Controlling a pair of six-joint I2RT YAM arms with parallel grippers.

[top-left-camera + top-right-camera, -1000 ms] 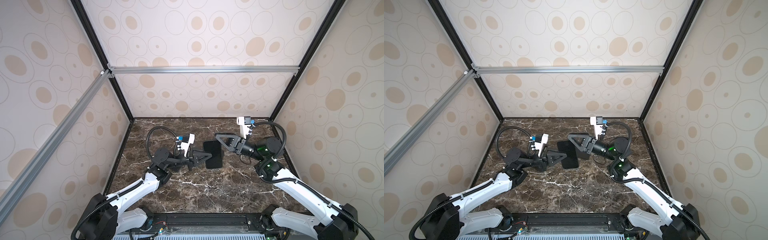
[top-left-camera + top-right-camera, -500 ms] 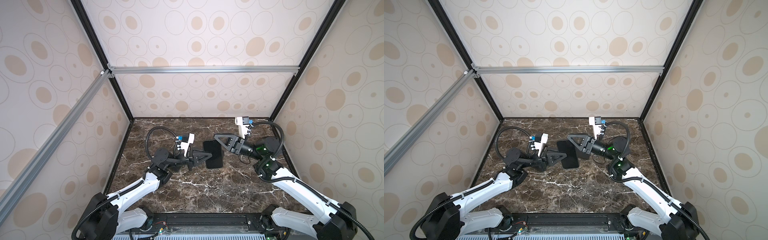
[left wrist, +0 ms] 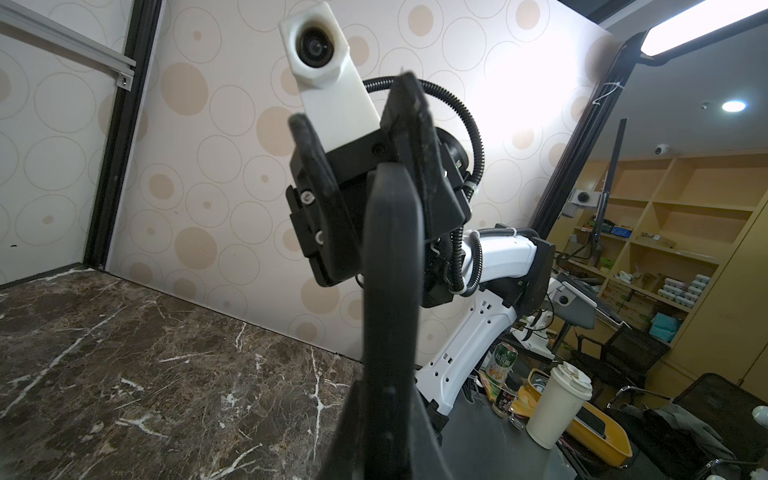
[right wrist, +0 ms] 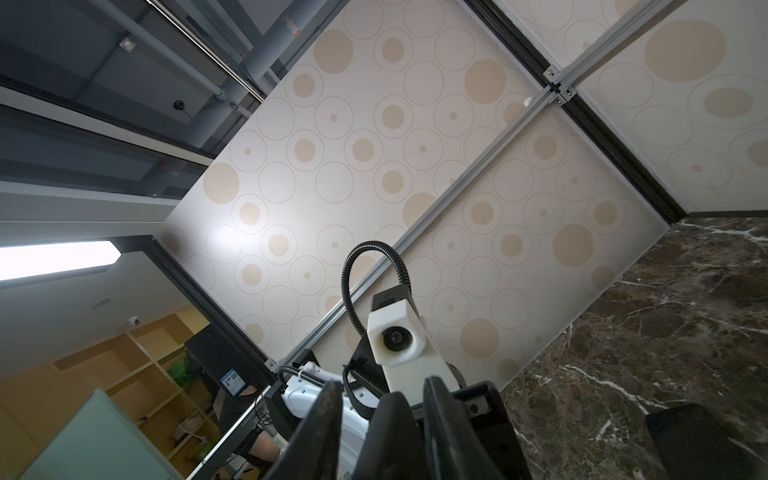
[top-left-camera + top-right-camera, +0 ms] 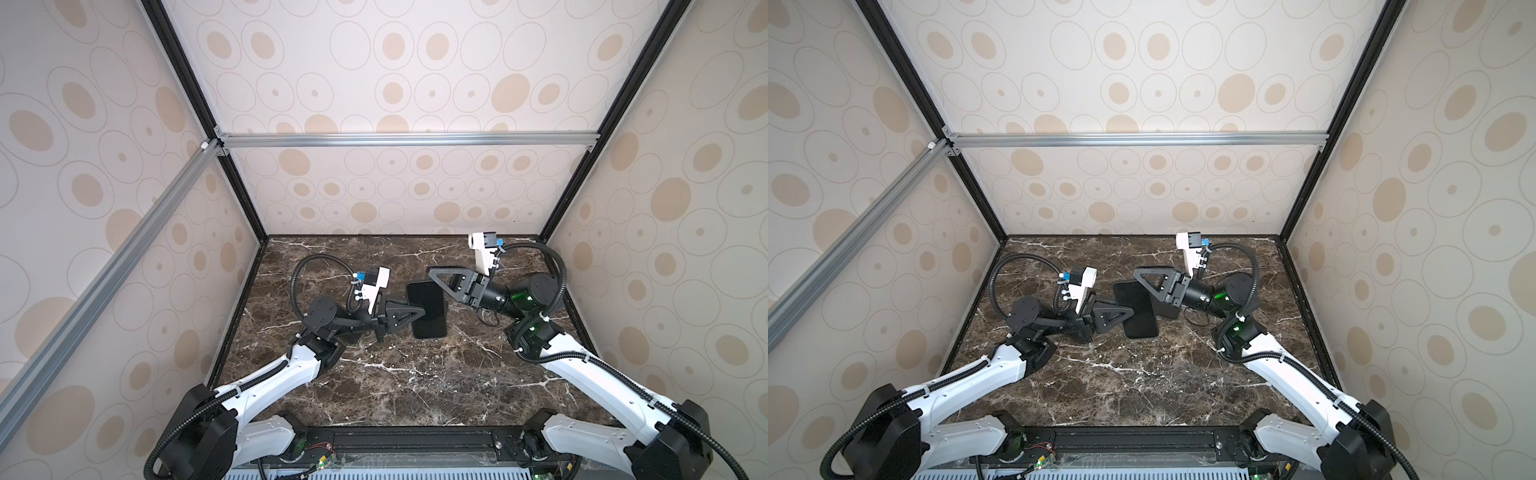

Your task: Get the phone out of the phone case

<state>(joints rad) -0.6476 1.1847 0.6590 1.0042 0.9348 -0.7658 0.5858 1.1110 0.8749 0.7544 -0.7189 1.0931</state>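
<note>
The left gripper (image 5: 415,311) is clamped on the phone (image 5: 434,322), which is taken at mid-length by its long left edge. The phone is held broad side up above the marble tabletop (image 5: 374,386), near the middle. In both top views its long axis is seen to run from near to far, crosswise to both arms. The right gripper (image 5: 436,277) is placed at the phone's far right corner with its jaws parted, one finger (image 4: 328,415) on each side of the edge, and no pinch is visible. That free far end is judged to be where the peel is made. The phone case cannot be told apart from the phone.
</note>
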